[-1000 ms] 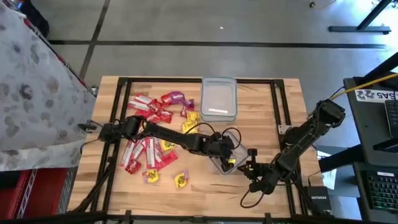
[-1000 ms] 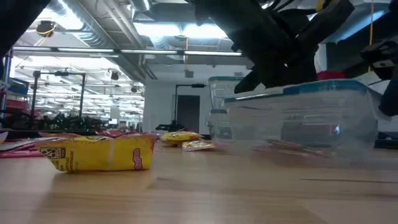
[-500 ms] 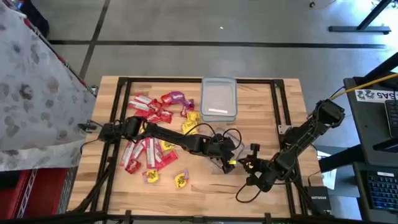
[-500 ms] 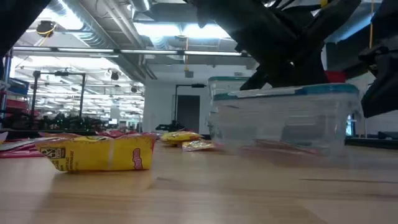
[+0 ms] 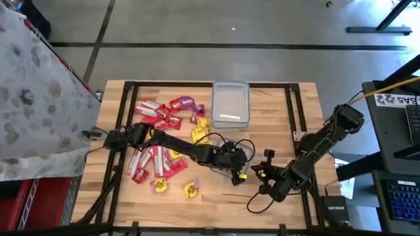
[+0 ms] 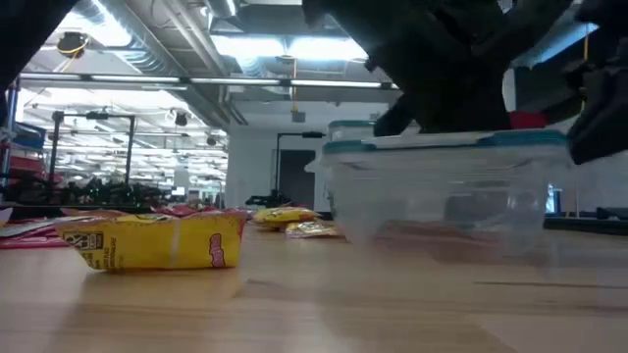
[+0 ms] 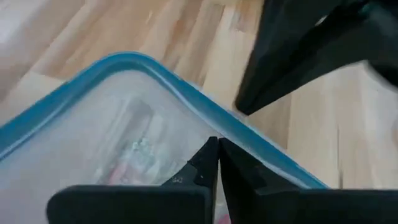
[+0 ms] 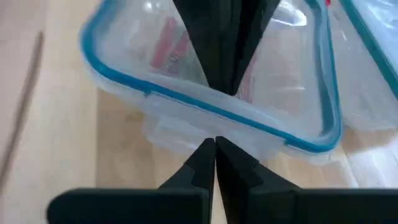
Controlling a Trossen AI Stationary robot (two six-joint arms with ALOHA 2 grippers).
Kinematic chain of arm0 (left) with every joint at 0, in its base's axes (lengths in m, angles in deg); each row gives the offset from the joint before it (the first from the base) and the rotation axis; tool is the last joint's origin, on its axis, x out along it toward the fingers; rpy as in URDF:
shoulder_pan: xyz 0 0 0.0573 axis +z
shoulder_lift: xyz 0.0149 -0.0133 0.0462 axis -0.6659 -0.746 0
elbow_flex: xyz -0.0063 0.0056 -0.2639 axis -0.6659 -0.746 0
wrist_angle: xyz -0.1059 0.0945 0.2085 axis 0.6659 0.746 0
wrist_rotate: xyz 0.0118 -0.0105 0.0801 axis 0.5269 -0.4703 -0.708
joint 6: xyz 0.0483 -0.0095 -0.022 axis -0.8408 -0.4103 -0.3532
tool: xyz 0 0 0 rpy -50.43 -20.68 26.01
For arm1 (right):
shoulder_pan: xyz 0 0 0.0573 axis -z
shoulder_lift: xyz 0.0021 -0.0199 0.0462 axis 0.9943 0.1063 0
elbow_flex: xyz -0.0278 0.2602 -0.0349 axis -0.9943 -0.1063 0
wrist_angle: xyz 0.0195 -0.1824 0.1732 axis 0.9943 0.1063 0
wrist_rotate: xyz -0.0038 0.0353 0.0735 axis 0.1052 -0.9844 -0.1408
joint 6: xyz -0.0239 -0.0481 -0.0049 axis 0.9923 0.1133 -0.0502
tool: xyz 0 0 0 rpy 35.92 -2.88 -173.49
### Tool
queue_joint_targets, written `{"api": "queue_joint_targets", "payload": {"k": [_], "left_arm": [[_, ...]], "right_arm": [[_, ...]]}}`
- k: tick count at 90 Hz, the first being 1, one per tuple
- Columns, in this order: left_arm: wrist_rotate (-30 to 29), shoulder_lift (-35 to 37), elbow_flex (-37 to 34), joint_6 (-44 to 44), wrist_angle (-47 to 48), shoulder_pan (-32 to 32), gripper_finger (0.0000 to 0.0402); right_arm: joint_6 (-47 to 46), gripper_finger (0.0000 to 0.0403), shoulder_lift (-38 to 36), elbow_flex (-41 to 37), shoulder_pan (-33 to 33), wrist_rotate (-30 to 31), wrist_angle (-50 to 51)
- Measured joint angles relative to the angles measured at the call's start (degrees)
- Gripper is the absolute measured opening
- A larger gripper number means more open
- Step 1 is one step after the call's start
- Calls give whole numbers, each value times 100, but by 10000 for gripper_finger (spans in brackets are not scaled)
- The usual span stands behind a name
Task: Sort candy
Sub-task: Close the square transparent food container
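Note:
A clear tub with a blue-rimmed lid (image 8: 155, 68) stands on the table near the front, right of the middle, with a red candy (image 8: 168, 46) inside. My left gripper (image 5: 233, 164) is shut on top of its lid. My right gripper (image 5: 258, 172) is shut at the tub's right side. Loose candy (image 5: 157, 141), mostly red with some yellow and purple, lies spread over the table's left half. One yellow packet (image 6: 152, 242) lies flat close to the low camera. My left gripper sets its shut fingertips (image 7: 211, 155) on the tub's lid (image 7: 112, 106), close inside the blue rim, slanting down from the table's left. The tub stands flat on the table. My right gripper points its shut fingertips (image 8: 211, 152), nearly level from the table's right, at the tab (image 8: 180, 134) under the lid's rim. They look to be touching it.
A second clear tub (image 5: 231, 105) stands toward the far edge, behind the first. A thin dark cable (image 5: 231, 195) lies on the wood near the front edge. The black frame rail (image 5: 295, 111) runs along the table's right side.
The lidded tub has slid along the table toward its left edge, staying flat. My left gripper has gone left with it on the lid. My right gripper has followed toward the left and slightly toward the far edge, staying at the tub's side.

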Motion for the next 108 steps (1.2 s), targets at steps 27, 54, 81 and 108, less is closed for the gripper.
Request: {"api": "queue_joint_targets", "payload": {"k": [27, 54, 81, 108], "left_arm": [[-826, 1014, 42, -284, 1217, 24, 0], [-744, 765, -491, 620, 2186, 179, 0], [-669, 775, -1802, 1274, 247, 42, 0], [-570, 778, -2736, 1728, -1642, -63, 0]], "right_arm": [[-16, 0, -2, 155, 10, -387, 175], [283, 0, 9, -153, 298, -401, -891], [781, 0, 11, -559, 883, -697, -1943], [1155, 0, 15, -678, 1170, -871, -2317]]}}
